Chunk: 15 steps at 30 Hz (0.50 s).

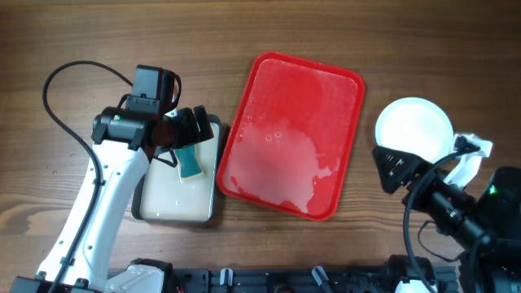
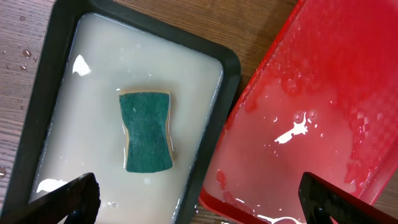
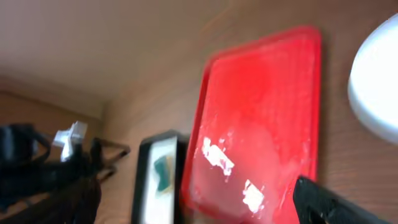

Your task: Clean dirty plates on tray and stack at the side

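Observation:
The red tray [image 1: 293, 134] lies mid-table, wet, with no plates on it; it also shows in the left wrist view [image 2: 323, 93] and the right wrist view [image 3: 261, 118]. A white plate [image 1: 413, 126] sits on the table to the tray's right, and its edge shows in the right wrist view [image 3: 376, 81]. No mint-blue plate shows on its own. My left gripper [image 1: 191, 130] [image 2: 199, 202] is open and empty above the far end of the cream tray. My right gripper [image 1: 392, 167] hangs open and empty just in front of the white plate; both fingers show in its blurred wrist view.
A black-rimmed cream tray [image 1: 175, 213] [image 2: 37, 93] of milky water lies left of the red tray, touching its edge. A green sponge [image 1: 190, 161] [image 2: 146, 130] lies in it. A white part sits on the right arm.

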Available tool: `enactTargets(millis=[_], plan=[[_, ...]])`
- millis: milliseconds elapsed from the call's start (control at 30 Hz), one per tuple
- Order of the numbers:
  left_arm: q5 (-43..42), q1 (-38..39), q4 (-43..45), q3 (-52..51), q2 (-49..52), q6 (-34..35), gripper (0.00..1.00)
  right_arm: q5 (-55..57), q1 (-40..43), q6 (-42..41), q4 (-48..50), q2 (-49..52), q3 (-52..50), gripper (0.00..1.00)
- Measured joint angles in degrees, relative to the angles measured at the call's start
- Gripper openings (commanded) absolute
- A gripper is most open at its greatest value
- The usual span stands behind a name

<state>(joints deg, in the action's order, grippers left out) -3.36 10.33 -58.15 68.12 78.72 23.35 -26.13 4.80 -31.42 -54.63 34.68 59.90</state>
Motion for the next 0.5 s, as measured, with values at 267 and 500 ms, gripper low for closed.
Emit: enactTargets(millis=[267, 500], plan=[[-0.02, 0.0, 0.0, 0.02, 0.02, 0.0, 1.0, 20.2, -7.28, 8.17, 14.93, -18.56, -21.77, 1.0], [-0.02, 0.0, 0.0, 0.02, 0.02, 0.0, 1.0, 21.86, -7.28, 19.28, 38.14, -31.1, -44.37, 1.0]])
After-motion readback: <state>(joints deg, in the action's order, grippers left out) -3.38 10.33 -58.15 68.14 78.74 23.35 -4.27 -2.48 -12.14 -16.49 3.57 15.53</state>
